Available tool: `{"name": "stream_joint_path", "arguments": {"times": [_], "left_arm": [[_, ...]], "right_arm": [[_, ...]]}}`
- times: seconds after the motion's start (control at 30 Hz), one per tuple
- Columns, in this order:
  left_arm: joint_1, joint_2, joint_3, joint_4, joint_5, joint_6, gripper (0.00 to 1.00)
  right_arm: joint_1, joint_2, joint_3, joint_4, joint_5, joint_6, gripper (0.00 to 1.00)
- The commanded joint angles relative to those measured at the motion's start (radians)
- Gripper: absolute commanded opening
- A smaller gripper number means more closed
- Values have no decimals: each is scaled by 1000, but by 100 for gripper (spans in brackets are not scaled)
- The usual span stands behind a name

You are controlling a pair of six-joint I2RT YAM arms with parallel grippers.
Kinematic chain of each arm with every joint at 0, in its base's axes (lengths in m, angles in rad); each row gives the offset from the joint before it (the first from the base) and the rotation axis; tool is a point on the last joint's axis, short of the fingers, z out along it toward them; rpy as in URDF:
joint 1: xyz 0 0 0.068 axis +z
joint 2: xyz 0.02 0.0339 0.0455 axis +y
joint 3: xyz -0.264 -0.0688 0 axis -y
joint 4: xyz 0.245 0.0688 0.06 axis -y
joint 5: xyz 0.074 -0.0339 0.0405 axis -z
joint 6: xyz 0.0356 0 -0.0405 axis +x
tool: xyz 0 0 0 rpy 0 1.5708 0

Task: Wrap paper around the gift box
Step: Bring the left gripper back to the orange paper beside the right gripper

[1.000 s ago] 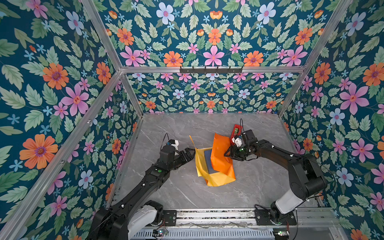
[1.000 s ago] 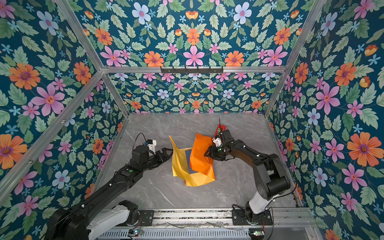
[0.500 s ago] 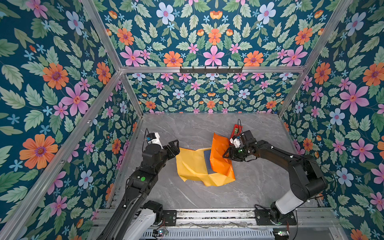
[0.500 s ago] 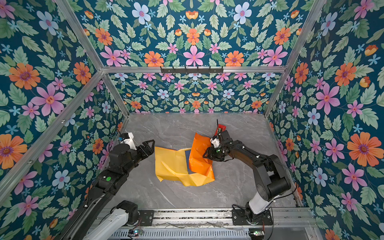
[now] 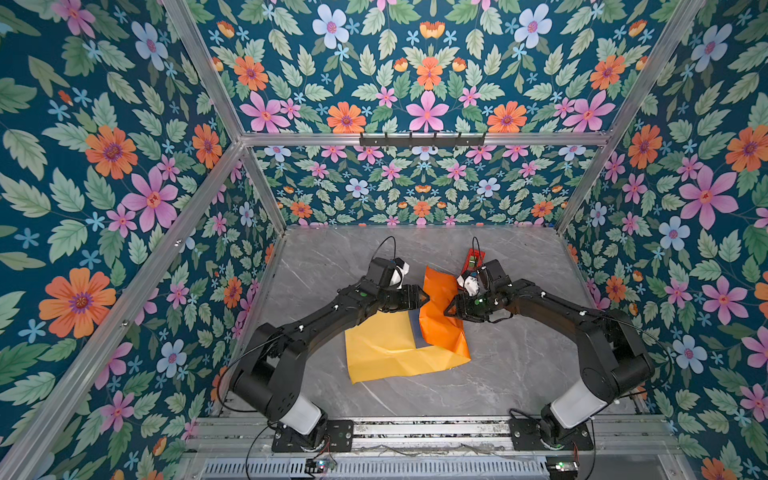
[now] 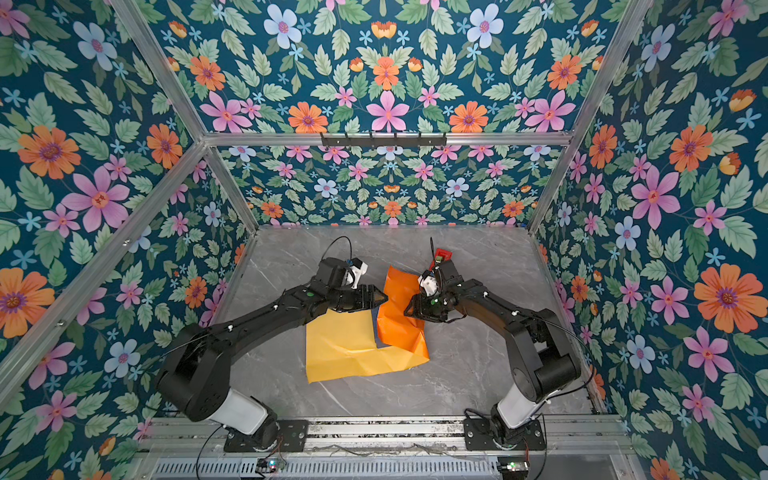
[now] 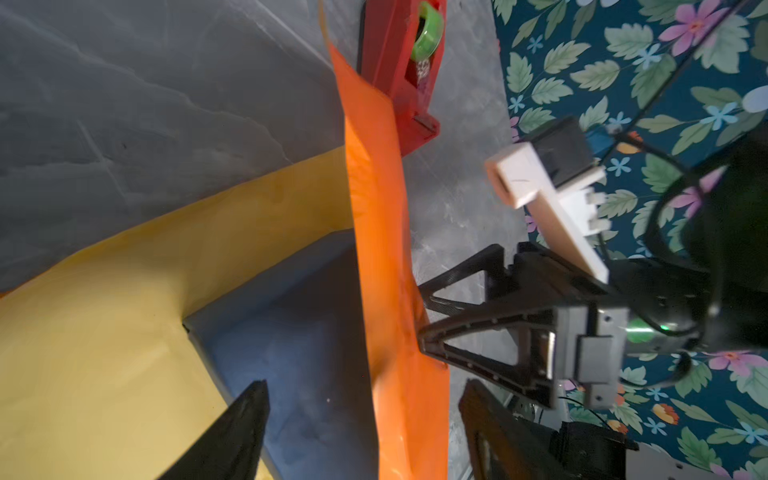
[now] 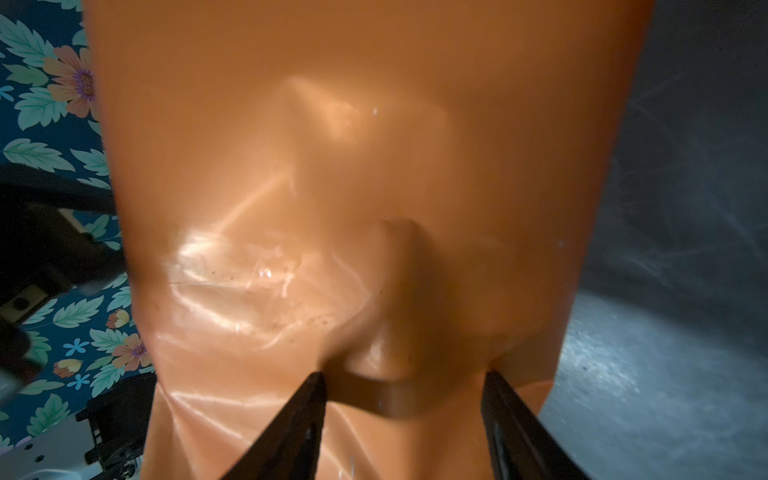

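The paper [image 5: 386, 349] lies yellow side up on the table, with its glossy orange flap [image 5: 440, 328] folded up over the gift box. Of that navy box only a strip [image 5: 414, 332] shows in both top views; the left wrist view shows more of its top [image 7: 299, 332]. My left gripper [image 5: 422, 298] is open at the flap's far end, its fingers astride the box top and the standing orange flap [image 7: 382, 208]. My right gripper [image 5: 448, 312] is open, and its fingertips [image 8: 309, 399] press against the flap's orange outer face [image 8: 332, 166].
A red tape dispenser [image 5: 473, 258] with a green roll [image 7: 428, 33] stands just behind the paper, close to the right wrist. Grey marble table [image 5: 519, 374] inside floral walls; aluminium rail along the front edge.
The yellow left flap, raised a second ago, now lies flat. My left arm pulled back to the left, then reached over the paper to the orange flap's far end. The right gripper stayed put.
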Motion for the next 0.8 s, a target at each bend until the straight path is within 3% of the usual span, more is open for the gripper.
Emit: {"name": "stream_joint_path", "arguments": {"times": [0.0,0.27,0.5,0.63,0.77], "left_arm": [[-6,54,33,60,61,8,70],[-17,137,62,144,120,-29,43],[-17,45,-21,136,39,-53,10],[-20,-41,-138,205,2,-119,0],[-26,-99,-230,266,-41,-176,0]], "right_arm": [[0,4,9,-11,4,-12,61],[1,-4,16,-22,13,-15,61],[0,-38,35,-73,64,-36,63],[-5,-66,39,-83,74,-34,65],[-15,-58,55,-84,63,-21,67]]}}
